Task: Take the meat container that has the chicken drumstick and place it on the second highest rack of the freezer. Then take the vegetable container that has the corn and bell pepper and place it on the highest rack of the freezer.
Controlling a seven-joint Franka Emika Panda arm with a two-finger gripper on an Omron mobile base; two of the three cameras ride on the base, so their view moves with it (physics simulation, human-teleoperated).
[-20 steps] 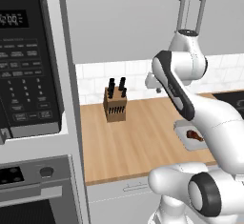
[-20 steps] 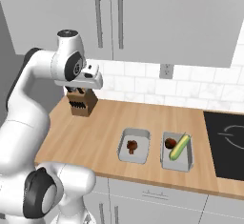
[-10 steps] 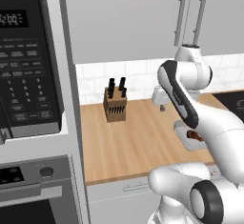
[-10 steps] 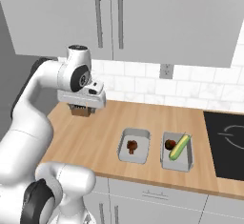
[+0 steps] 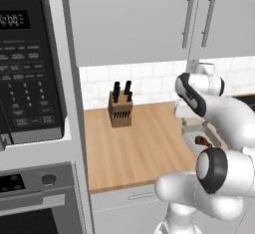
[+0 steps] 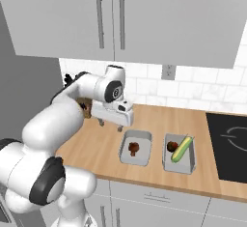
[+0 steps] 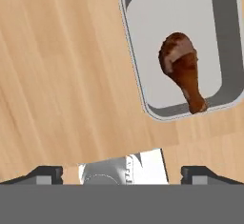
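Meat container (image 7: 138,70) cut off at the hand view's top edge — far rim unseen.

The white arm's two-finger gripper (image 6: 110,124) swings down from beside the wooden knife block (image 5: 120,109) toward the grey meat container (image 6: 135,147), its jaws now spread wide.

A wooden knife block (image 5: 120,111) with dark handles stands upright on the wood-grain surface (image 5: 134,153), near the white tiled backsplash (image 6: 202,92). Grey wall cabinets (image 6: 144,18) with bar handles hang above. A black microwave (image 5: 27,63) sits over an oven (image 5: 37,203). A black cooktop (image 6: 231,146) lies flush in the surface.
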